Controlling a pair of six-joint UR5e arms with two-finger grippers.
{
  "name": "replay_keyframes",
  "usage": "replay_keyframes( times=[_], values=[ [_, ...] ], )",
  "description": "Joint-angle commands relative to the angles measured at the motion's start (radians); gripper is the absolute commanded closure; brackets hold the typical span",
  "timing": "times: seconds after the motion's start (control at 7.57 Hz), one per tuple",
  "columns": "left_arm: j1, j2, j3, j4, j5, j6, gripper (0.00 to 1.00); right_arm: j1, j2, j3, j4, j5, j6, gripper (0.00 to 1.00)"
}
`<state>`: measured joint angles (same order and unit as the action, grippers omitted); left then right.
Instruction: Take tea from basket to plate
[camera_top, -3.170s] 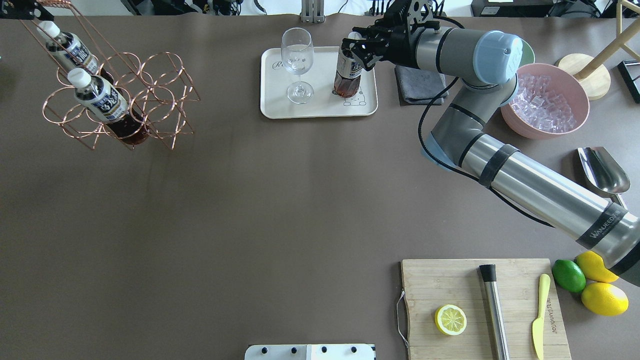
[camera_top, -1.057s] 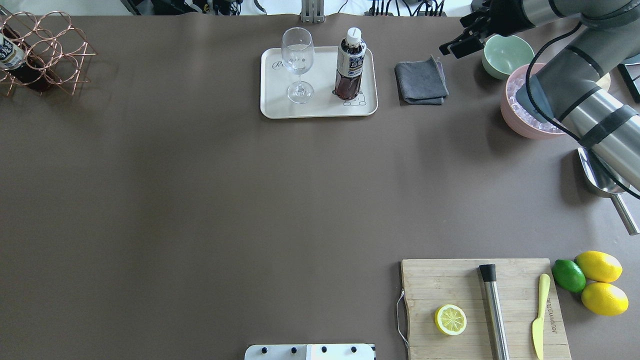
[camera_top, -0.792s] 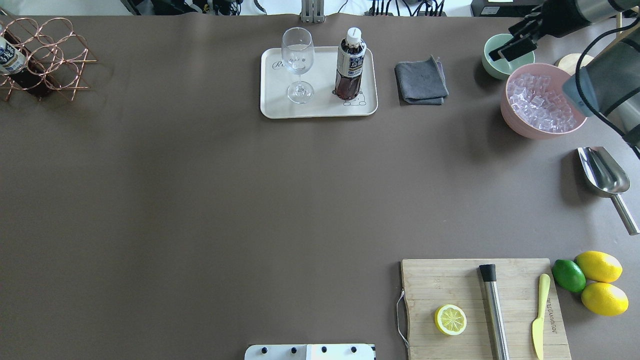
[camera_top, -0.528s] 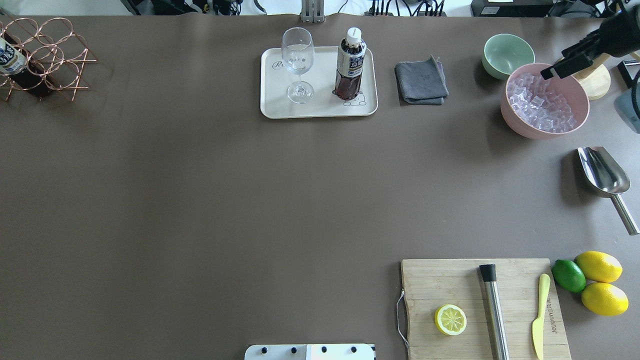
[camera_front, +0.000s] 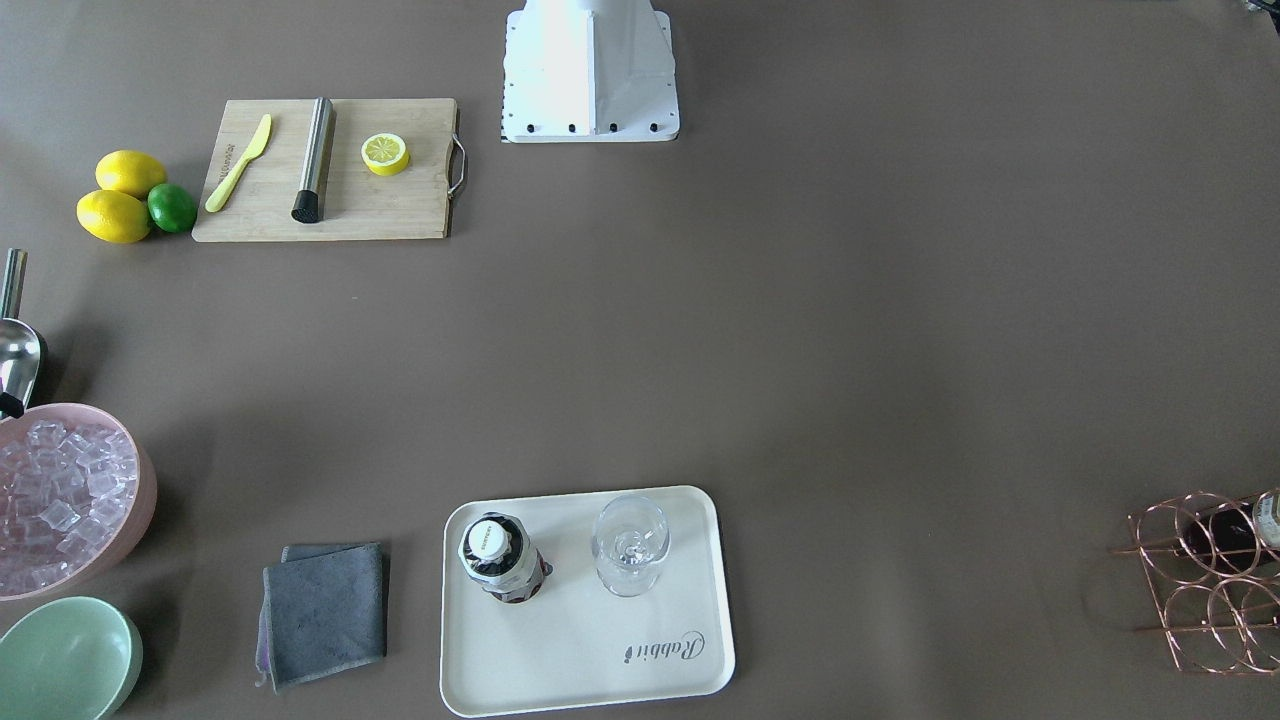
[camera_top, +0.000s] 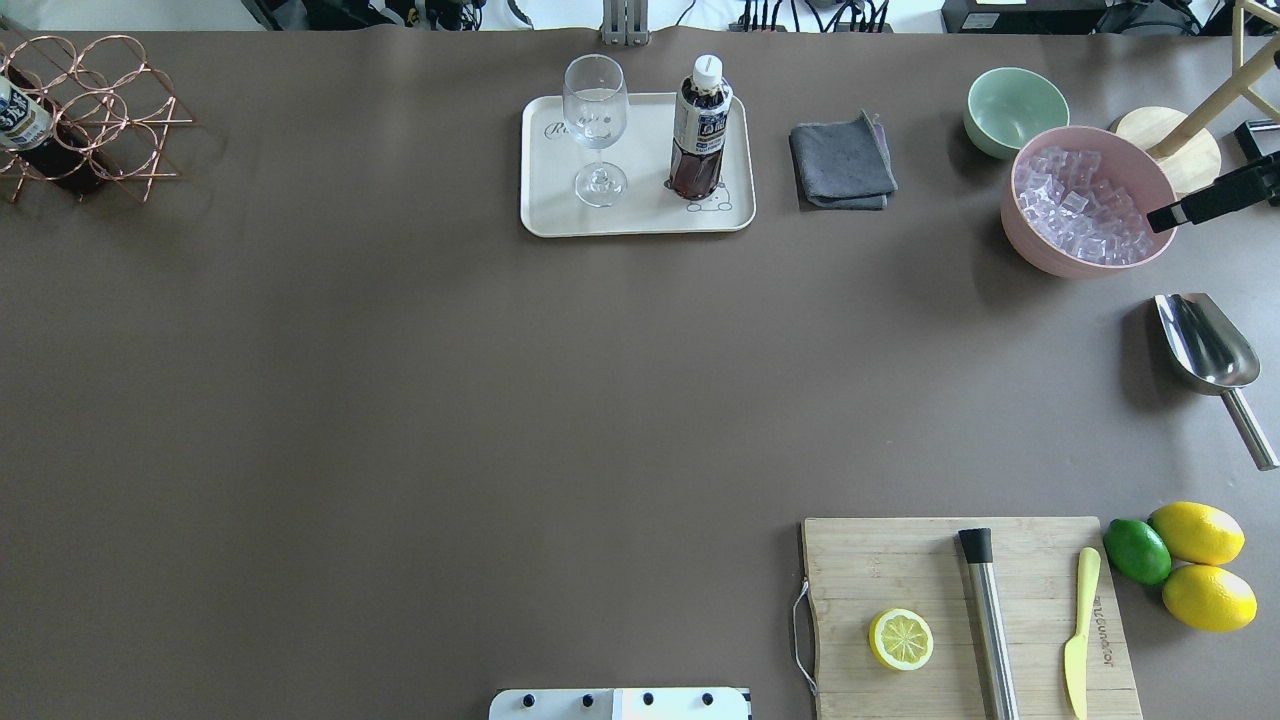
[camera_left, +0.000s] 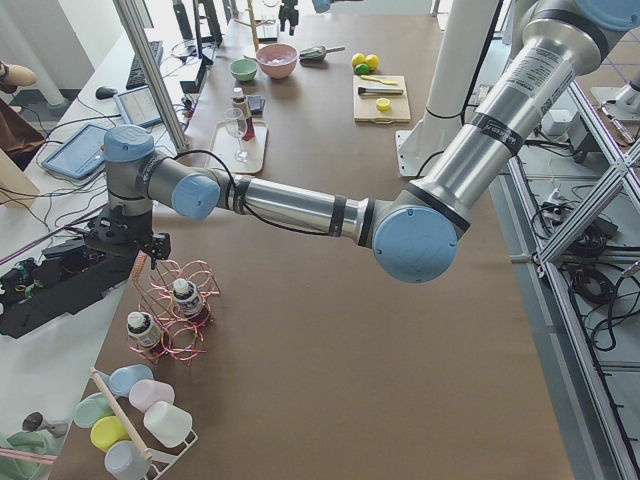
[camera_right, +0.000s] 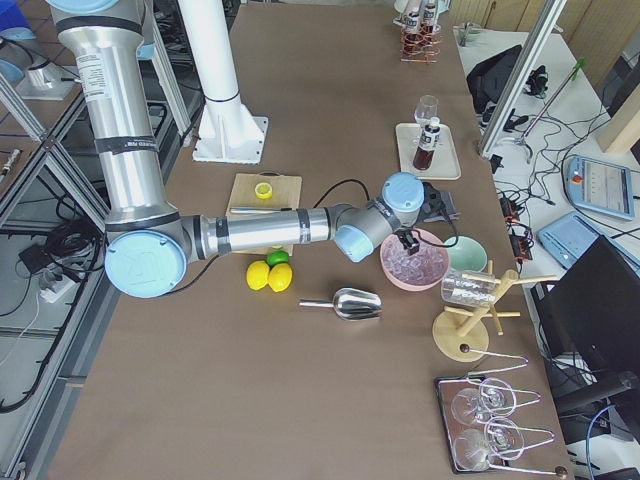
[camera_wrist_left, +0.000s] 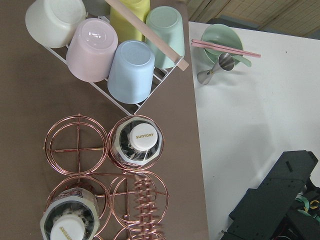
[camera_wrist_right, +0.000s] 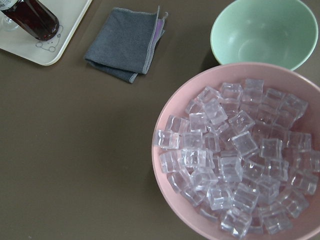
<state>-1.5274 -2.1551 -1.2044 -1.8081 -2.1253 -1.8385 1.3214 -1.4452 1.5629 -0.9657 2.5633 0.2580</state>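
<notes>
One tea bottle (camera_top: 700, 125) stands upright on the cream plate (camera_top: 640, 218), free of any gripper; it also shows in the front view (camera_front: 497, 560). The copper wire basket (camera_top: 110, 120) sits at the table's far left corner with two more bottles (camera_wrist_left: 139, 142) in its cells. In the exterior left view my left gripper (camera_left: 148, 247) is at the top of the basket's handle; I cannot tell whether it is shut. My right gripper (camera_top: 1200, 195) is open and empty over the pink bowl's right rim, far from the plate.
A stemmed glass (camera_top: 596, 130) stands on the plate beside the bottle. A grey cloth (camera_top: 842, 165), mint bowl (camera_top: 1015, 110), pink bowl of ice (camera_top: 1085, 200) and steel scoop (camera_top: 1205, 345) lie right. A cutting board (camera_top: 960, 610) sits front right. A cup rack (camera_wrist_left: 115, 55) stands beside the basket.
My right gripper let go of the bottle on the plate and swung right to the pink bowl. The basket moved left to the far corner and has stayed there.
</notes>
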Motion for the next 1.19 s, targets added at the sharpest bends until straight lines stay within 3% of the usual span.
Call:
replay_keyframes(
  times=[0.0, 0.26, 0.53, 0.66, 1.06],
  values=[
    [-0.06, 0.156, -0.198, 0.009, -0.158, 0.166, 0.02, 0.021, -0.192, 0.15, -0.094, 0.023, 0.07, 0.0],
    [-0.079, 0.301, -0.33, 0.007, -0.212, 0.368, 0.02, 0.073, -0.274, 0.154, -0.218, 0.026, 0.067, 0.0],
    [-0.103, 0.559, -0.504, 0.0, -0.242, 0.752, 0.02, 0.13, -0.273, 0.138, -0.353, -0.044, 0.052, 0.0],
    [-0.106, 0.601, -0.529, 0.003, -0.242, 0.868, 0.02, 0.148, -0.276, 0.137, -0.391, -0.126, 0.047, 0.0],
    [-0.099, 0.661, -0.526, 0.01, -0.249, 1.19, 0.02, 0.183, -0.305, 0.124, -0.462, -0.231, 0.032, 0.0]
  ],
)
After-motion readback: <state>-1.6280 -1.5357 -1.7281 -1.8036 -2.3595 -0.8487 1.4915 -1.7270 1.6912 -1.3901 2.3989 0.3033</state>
